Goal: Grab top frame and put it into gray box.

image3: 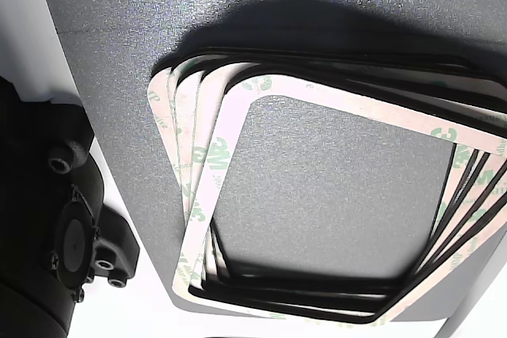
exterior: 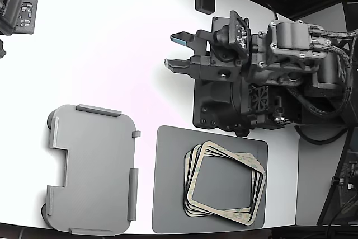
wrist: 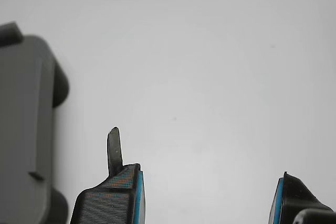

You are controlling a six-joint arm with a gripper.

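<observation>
Nearest you in the exterior view, the thin cream-beige rectangular top frame with faint green tape patches lies skewed atop a fanned pile of matching frames on a dark gray flat mat. The light gray shallow plastic tray with raised edge tabs, your gray box, sits just beside the mat toward the exterior view's left. Farther back, your black robot hand hangs over bare white surface, released and grasping nothing, fingers spread apart.
</observation>
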